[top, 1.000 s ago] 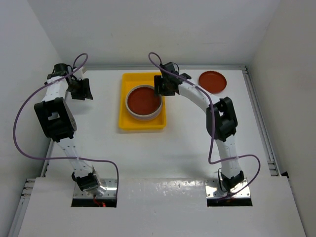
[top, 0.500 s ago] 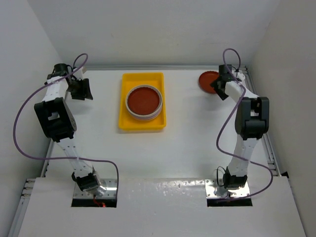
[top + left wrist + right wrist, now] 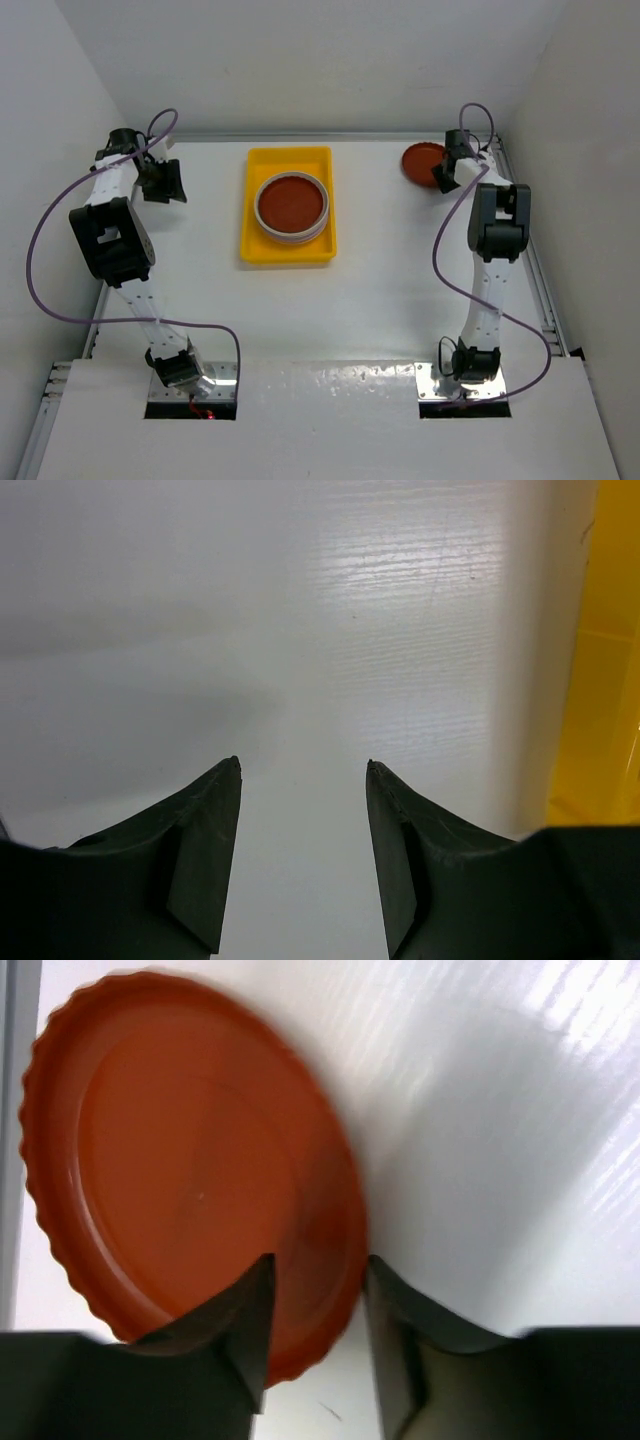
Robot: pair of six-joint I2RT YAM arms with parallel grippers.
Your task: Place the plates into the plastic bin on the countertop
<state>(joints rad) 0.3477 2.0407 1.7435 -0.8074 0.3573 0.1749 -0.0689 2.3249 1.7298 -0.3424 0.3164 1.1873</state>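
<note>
Right gripper [image 3: 320, 1260] straddles the near rim of the red-brown plate [image 3: 190, 1180] to lift it by its edge, jaws half-closed — whether they pinch it, I cannot tell. Well away to its left, the yellow bin [image 3: 262, 165] holds the stacked plates [image 3: 292, 205]. Left gripper [image 3: 302, 762] hangs half-open, empty.

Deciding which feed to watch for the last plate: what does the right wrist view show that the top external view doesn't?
Right wrist only: the scalloped rim of the loose dark red-brown plate, lying between the fingers of the right gripper. Top external only: the yellow bin holding stacked plates, and the left gripper off to its left over bare countertop. Both: that plate, the right gripper at it, and the white countertop.
</note>
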